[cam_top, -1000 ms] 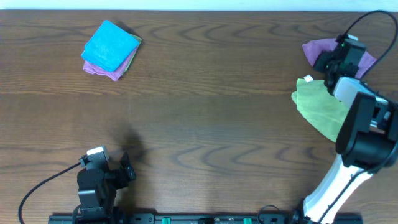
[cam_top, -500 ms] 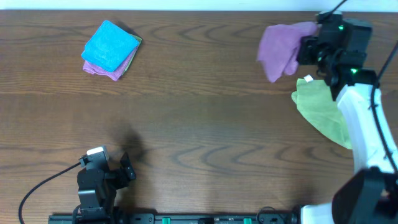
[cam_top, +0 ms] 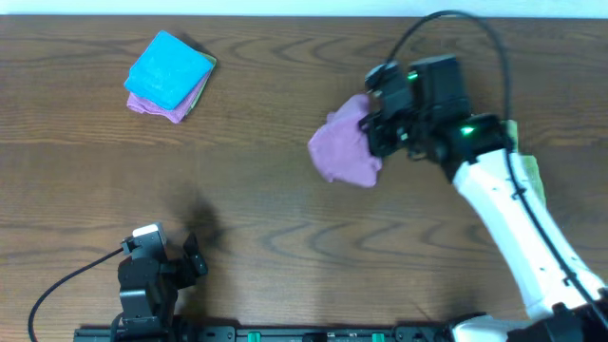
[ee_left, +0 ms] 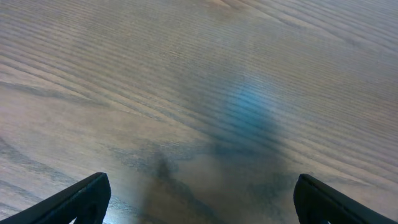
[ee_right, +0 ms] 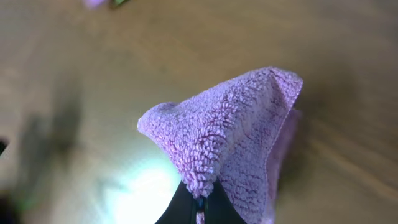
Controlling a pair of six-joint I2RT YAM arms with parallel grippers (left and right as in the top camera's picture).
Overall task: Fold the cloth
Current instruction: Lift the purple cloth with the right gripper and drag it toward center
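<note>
My right gripper is shut on a purple cloth and holds it bunched over the middle right of the table. In the right wrist view the purple cloth hangs from my pinched fingertips. My left gripper rests at the table's front left, open and empty. In the left wrist view its two fingertips are wide apart over bare wood.
A stack of folded cloths, blue on top, lies at the back left. A green cloth lies at the right edge, mostly hidden under my right arm. The table is brown wood.
My right gripper has carried the purple cloth from the far right corner leftward and toward the table's middle. The left arm has not moved.
</note>
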